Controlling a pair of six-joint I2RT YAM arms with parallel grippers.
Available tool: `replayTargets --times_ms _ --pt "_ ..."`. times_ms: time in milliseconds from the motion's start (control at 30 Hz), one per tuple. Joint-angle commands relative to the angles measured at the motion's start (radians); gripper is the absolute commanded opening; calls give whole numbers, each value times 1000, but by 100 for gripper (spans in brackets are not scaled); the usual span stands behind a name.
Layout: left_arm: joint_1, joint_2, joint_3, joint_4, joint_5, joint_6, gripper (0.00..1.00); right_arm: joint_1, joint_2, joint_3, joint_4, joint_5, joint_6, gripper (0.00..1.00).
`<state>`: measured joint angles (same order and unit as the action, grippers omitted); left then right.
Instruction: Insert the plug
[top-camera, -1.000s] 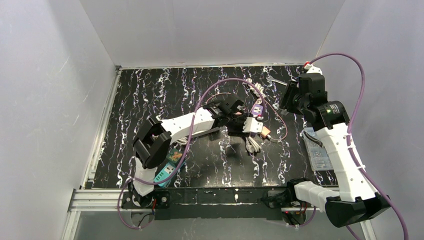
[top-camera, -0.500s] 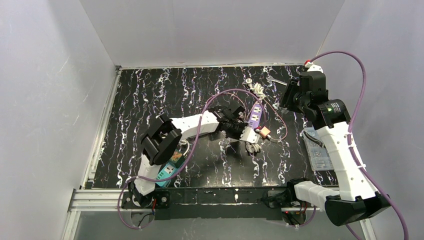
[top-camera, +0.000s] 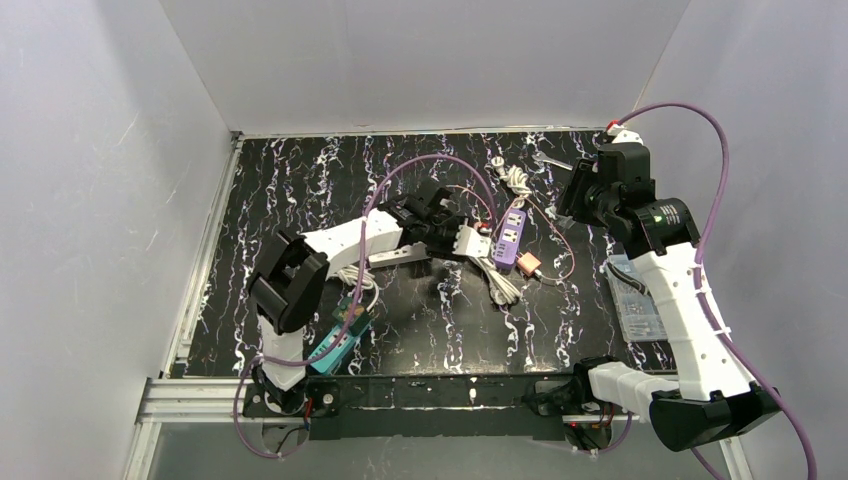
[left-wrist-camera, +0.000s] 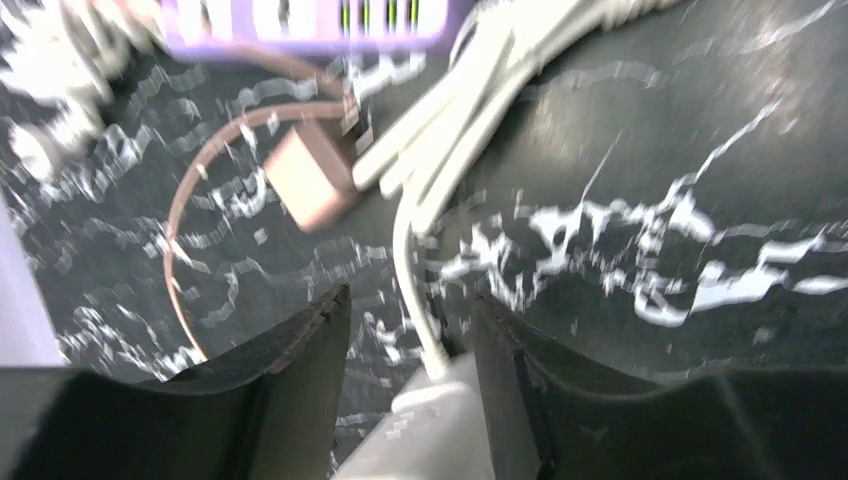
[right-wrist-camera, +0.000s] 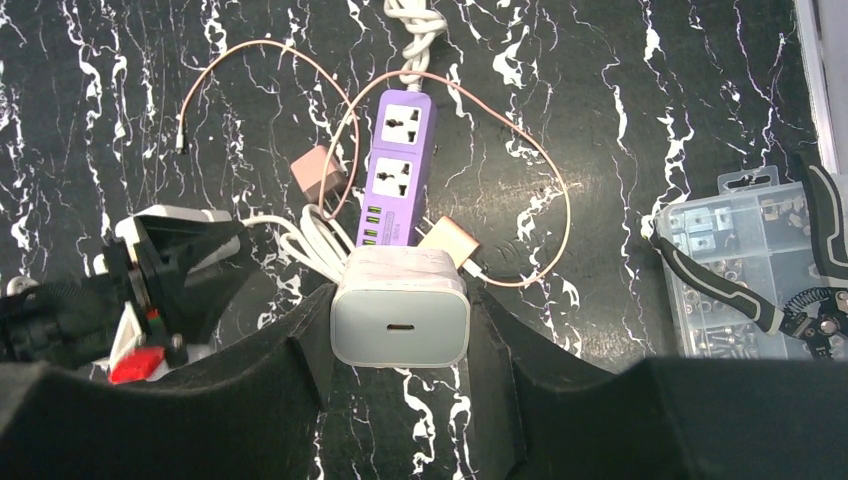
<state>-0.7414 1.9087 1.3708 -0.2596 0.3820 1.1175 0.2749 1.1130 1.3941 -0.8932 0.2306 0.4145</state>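
A purple power strip (top-camera: 512, 228) lies at mid-table; it also shows in the right wrist view (right-wrist-camera: 395, 180) and at the top edge of the left wrist view (left-wrist-camera: 300, 18). My right gripper (right-wrist-camera: 398, 295) is shut on a white charger brick (right-wrist-camera: 400, 320) with a USB-C port, held above the strip's near end; in the top view the gripper (top-camera: 572, 200) hangs right of the strip. My left gripper (top-camera: 448, 235) is shut on a white plug (top-camera: 468, 240) with a white cable (left-wrist-camera: 470, 100), left of the strip. In its wrist view the plug (left-wrist-camera: 440, 420) sits between the fingers (left-wrist-camera: 300, 350).
Two small pink adapters (right-wrist-camera: 318, 172) (right-wrist-camera: 455, 240) on a thin pink cable lie beside the strip. A clear parts box (right-wrist-camera: 730, 260) and pliers (right-wrist-camera: 800, 300) sit at the right edge. A teal socket block (top-camera: 335, 345) lies near the left arm's base. White walls surround the table.
My left gripper has swung left and toward the back with the white plug, dragging its cable along. The right arm has barely moved.
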Motion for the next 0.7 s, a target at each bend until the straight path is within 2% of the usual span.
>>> replayTargets --times_ms 0,67,267,467,533,667 --pt "-91 -43 -14 37 107 32 50 -5 -6 0 40 -12 10 18" --pt "-110 -10 10 18 109 61 53 -5 -8 4 37 -8 12 18" --pt "-146 86 86 -20 105 123 54 -5 -6 5 32 -4 10 18" --pt "-160 142 95 71 60 166 53 -5 -2 4 29 -19 12 18" --pt "-159 155 96 61 45 204 47 -5 -2 3 28 -24 13 18" --pt "-152 198 149 -1 2 202 20 -5 -1 -4 35 -32 18 18"
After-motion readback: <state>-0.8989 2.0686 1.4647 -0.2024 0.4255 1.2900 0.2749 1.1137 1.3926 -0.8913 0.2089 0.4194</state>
